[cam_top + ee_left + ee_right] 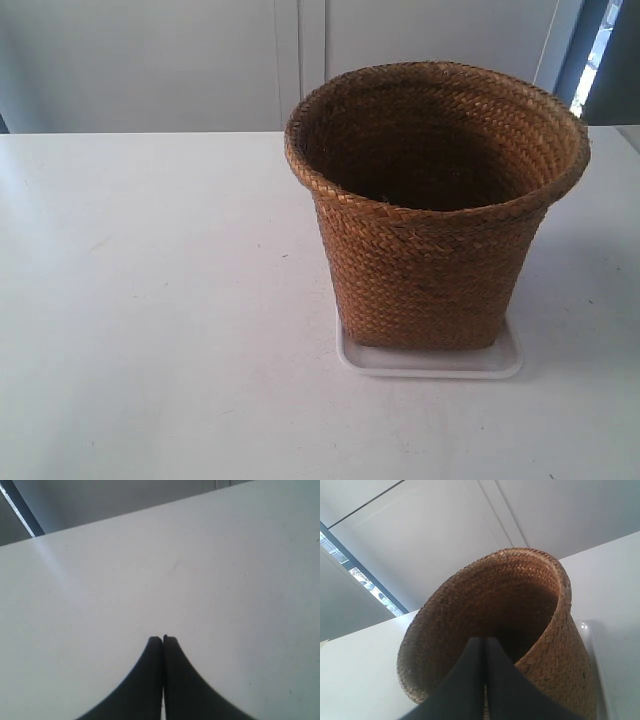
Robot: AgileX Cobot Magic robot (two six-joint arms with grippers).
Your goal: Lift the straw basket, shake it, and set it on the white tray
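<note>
The straw basket point(430, 270) stands upright on the white tray point(505, 362), right of centre on the counter point(150, 300). The left claw point(163, 639) is closed and empty over bare counter. The right claw point(485, 640) is closed beside the basket's rim, gripping nothing. The set-down looks done, so next only keep both arms clear.

A white counter point(200, 580) spreads beneath and ahead of the left claw point(163, 639), with a few faint marks on its matt top. Beyond the right claw point(485, 640), pale grey wall panels point(445, 530) rise behind the counter's far edge, a dark-framed window strip point(362, 579) beside them
</note>
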